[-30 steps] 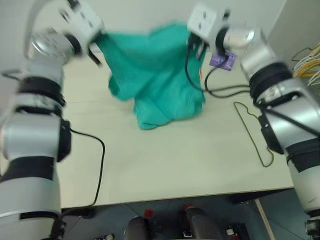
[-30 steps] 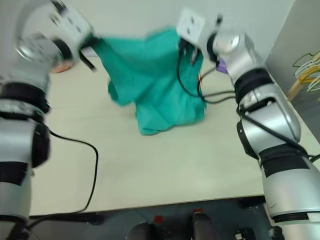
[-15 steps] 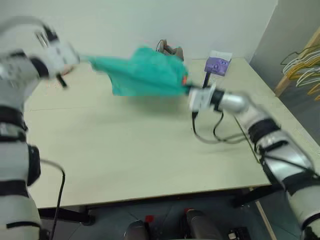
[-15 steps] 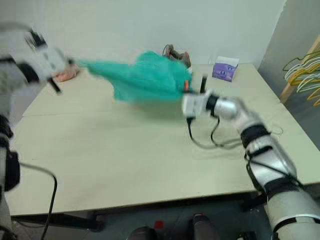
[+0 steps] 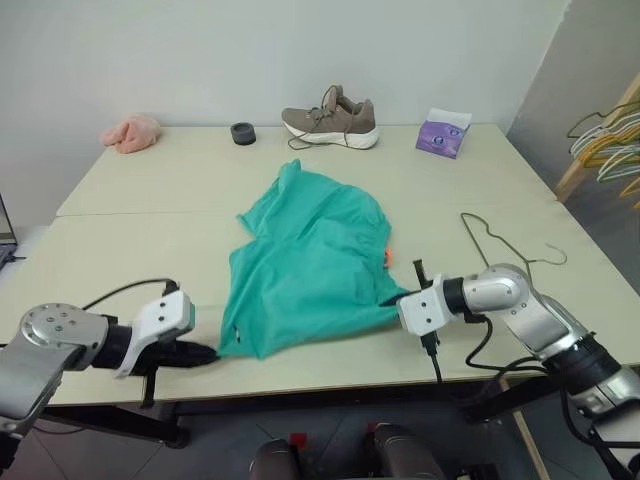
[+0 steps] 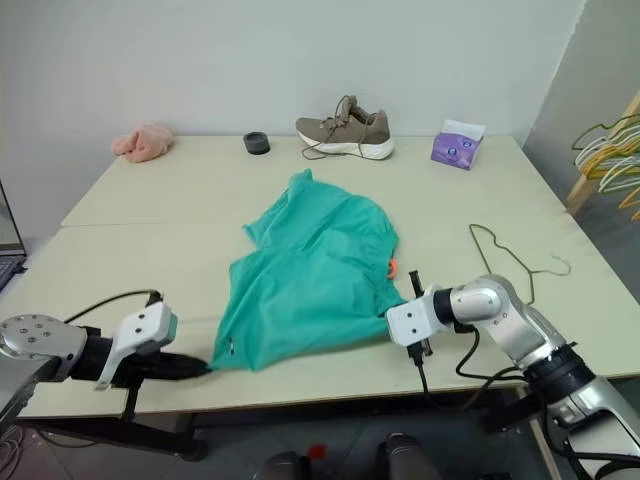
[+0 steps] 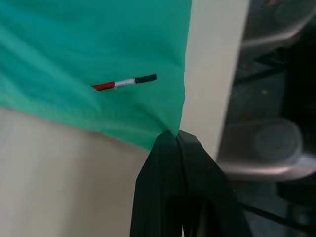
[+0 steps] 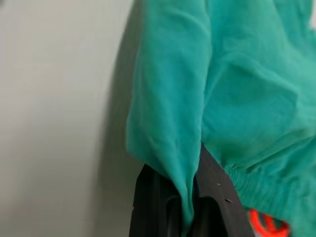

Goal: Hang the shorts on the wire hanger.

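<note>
The teal-green shorts (image 5: 310, 262) lie spread on the table's middle, reaching to its front edge. My left gripper (image 5: 210, 352) is shut on their near-left hem corner (image 7: 165, 129), beside a small red, white and black mark (image 7: 123, 82). My right gripper (image 5: 399, 300) is shut on a fold of the shorts (image 8: 173, 148) at their right side, close to the orange tag (image 8: 266, 223). The thin wire hanger (image 5: 497, 242) lies flat on the table to the right of the shorts, apart from them.
Along the table's back stand a brown shoe (image 5: 331, 114), a black round object (image 5: 241, 132), a purple tissue pack (image 5: 443, 132) and a pink fluffy cloth (image 5: 132, 131). Bunched yellow, green and white hangers (image 5: 603, 135) hang off the table to the right.
Both arms have swung down from holding the shorts up in the air to the table's front edge. The shorts now lie spread flat, still gripped at both sides.
</note>
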`<act>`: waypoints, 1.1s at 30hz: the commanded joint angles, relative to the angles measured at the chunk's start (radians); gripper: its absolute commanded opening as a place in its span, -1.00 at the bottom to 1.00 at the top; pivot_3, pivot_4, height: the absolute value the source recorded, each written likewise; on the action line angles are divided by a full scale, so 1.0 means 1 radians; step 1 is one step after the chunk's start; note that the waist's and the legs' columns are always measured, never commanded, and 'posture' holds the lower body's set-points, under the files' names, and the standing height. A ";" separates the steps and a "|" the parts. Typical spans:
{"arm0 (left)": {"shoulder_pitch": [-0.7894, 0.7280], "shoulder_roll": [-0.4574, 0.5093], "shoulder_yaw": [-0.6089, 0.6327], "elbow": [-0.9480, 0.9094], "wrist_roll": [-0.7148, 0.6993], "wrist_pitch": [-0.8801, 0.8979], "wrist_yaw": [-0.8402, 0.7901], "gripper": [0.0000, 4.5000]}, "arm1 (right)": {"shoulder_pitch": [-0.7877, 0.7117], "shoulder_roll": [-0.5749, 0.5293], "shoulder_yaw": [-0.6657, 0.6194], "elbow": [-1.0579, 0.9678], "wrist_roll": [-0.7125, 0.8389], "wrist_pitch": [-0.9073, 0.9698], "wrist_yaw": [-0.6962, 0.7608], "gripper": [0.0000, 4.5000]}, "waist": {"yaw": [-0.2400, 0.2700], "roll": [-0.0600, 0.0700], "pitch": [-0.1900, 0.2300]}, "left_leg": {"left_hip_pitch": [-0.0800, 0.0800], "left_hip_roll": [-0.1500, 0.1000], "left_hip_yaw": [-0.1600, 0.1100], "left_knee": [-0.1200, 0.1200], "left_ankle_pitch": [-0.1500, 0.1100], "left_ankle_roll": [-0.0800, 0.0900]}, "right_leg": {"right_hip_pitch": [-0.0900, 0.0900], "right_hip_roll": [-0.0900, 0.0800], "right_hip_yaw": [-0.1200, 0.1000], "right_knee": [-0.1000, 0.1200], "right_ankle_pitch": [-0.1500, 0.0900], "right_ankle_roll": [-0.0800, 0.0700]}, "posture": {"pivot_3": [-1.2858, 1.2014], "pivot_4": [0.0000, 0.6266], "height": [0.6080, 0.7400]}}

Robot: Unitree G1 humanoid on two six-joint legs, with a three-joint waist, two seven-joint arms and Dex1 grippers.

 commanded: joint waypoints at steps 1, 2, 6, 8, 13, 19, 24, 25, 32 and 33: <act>0.003 0.050 0.052 -0.050 -0.019 0.023 -0.044 -1.00 | 0.019 -0.016 -0.018 -0.138 0.069 0.125 0.076 -0.98 | 0.001 0.000 0.000 | 0.000 0.001 -0.001 0.000 0.000 0.000 | 0.000 0.001 -0.001 0.000 0.000 0.000 | 0.00 -0.74 1.00; 0.004 0.059 0.050 -0.051 -0.013 0.022 -0.054 -1.00 | 0.026 -0.015 -0.016 -0.158 0.078 0.152 0.090 -0.98 | 0.001 0.000 0.000 | 0.000 0.001 -0.001 0.000 0.000 0.000 | 0.000 0.002 -0.001 0.000 0.000 -0.001 | 0.00 -0.74 1.00; 0.004 0.080 0.033 -0.056 0.002 0.015 -0.078 -1.00 | 0.038 -0.008 0.000 -0.194 0.077 0.222 0.123 -0.98 | 0.002 0.000 0.000 | 0.000 0.001 -0.004 0.000 -0.001 -0.001 | 0.000 0.004 -0.001 0.000 -0.001 -0.003 | 0.00 -0.73 1.00; 0.017 0.093 0.028 -0.077 -0.006 0.037 -0.094 -1.00 | 0.031 -0.007 0.009 -0.197 0.065 0.250 0.140 -0.98 | 0.003 0.000 0.000 | -0.001 0.002 -0.004 0.000 -0.001 -0.001 | -0.001 0.004 -0.001 0.000 -0.001 -0.003 | 0.00 -0.73 1.00; 0.078 0.110 0.056 -0.127 -0.006 0.057 -0.100 -0.83 | 0.021 -0.014 -0.002 -0.210 0.066 0.250 0.166 -0.27 | 0.001 0.000 0.000 | -0.001 0.002 -0.004 0.000 -0.002 -0.002 | -0.001 0.005 -0.001 0.000 -0.002 -0.004 | 0.00 -0.72 1.00; 0.225 0.093 0.240 -0.179 -0.009 0.104 -0.092 -0.07 | 0.046 -0.065 -0.042 -0.315 0.162 0.301 0.238 0.66 | 0.003 0.000 0.000 | -0.001 0.002 -0.005 0.000 -0.002 -0.002 | -0.002 0.005 -0.002 0.000 -0.003 -0.005 | 0.00 -0.72 1.00; 0.254 0.037 0.380 -0.236 -0.066 0.189 -0.060 0.59 | 0.070 -0.067 -0.089 -0.378 0.264 0.371 0.238 1.00 | 0.010 0.000 0.000 | -0.001 0.002 -0.007 -0.001 -0.002 -0.002 | -0.001 0.005 -0.003 0.000 -0.003 -0.006 | 0.01 -0.71 1.00; 0.232 0.022 0.402 -0.253 -0.101 0.221 -0.045 0.74 | 0.069 -0.056 -0.109 -0.385 0.299 0.399 0.227 1.00 | 0.013 0.000 0.000 | -0.001 0.002 -0.007 -0.001 -0.002 -0.002 | -0.001 0.005 -0.003 0.000 -0.003 -0.006 | 0.01 -0.71 1.00; -0.041 -0.107 0.434 -0.293 -0.390 0.390 0.120 0.99 | 0.046 0.027 -0.293 -0.392 0.518 0.653 0.074 1.00 | 0.022 -0.001 0.000 | 0.000 0.001 -0.013 0.000 -0.002 -0.002 | 0.002 0.005 -0.004 0.000 -0.002 -0.007 | 0.01 -0.70 1.00; -0.064 -0.123 0.425 -0.294 -0.395 0.389 0.145 0.99 | 0.047 0.032 -0.311 -0.389 0.521 0.669 0.048 1.00 | 0.022 -0.001 0.000 | 0.000 0.001 -0.014 0.000 -0.002 -0.002 | 0.002 0.005 -0.004 0.000 -0.002 -0.007 | 0.01 -0.70 1.00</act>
